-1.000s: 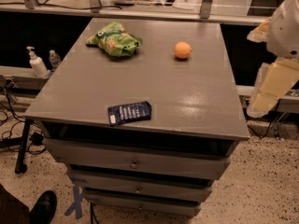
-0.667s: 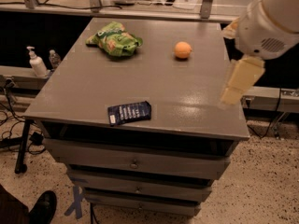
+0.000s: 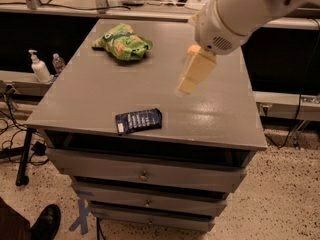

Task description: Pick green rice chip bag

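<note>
The green rice chip bag (image 3: 122, 43) lies crumpled at the far left of the grey cabinet top (image 3: 90, 94). It is bright green and shiny, with pale chip pictures. My gripper (image 3: 187, 85) hangs from the white arm (image 3: 235, 14) above the middle right of the top. It is to the right of the bag, nearer the front, and apart from it. It holds nothing that I can see. The arm partly hides the orange.
A flat dark blue packet (image 3: 138, 120) lies near the front edge. Drawers (image 3: 145, 174) run below the top. A soap pump bottle (image 3: 39, 67) and a small bottle (image 3: 58, 62) stand on a ledge to the left. A shoe (image 3: 45, 223) shows at the bottom left.
The arm has swung left from the right edge to over the cabinet top, closer to the green bag. It now covers part of the orange. The bag and the packet have not moved.
</note>
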### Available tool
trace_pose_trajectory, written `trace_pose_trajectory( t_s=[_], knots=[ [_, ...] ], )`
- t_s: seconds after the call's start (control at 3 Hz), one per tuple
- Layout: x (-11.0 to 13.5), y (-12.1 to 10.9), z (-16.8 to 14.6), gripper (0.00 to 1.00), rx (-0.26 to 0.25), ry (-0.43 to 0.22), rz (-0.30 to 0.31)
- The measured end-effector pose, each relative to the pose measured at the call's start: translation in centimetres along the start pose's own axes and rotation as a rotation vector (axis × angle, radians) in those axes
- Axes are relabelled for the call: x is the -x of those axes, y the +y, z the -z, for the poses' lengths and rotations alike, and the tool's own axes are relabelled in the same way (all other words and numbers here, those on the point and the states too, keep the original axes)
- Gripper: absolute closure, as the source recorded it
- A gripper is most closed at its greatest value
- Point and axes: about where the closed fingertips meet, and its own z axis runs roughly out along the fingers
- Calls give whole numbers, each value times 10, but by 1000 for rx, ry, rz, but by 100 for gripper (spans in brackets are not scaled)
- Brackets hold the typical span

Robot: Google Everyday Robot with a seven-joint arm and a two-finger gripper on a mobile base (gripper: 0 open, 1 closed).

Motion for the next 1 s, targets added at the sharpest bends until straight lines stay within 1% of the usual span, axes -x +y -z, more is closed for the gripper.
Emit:
trace_pose_trajectory(
  t_s=[0.33, 0.67, 1.0],
  knots=[
    [9, -10, 0, 0, -41, -27, 3],
    [9, -10, 0, 0, -41, -27, 3],
    [12, -12, -2, 0, -38, -52, 7]
  ],
)
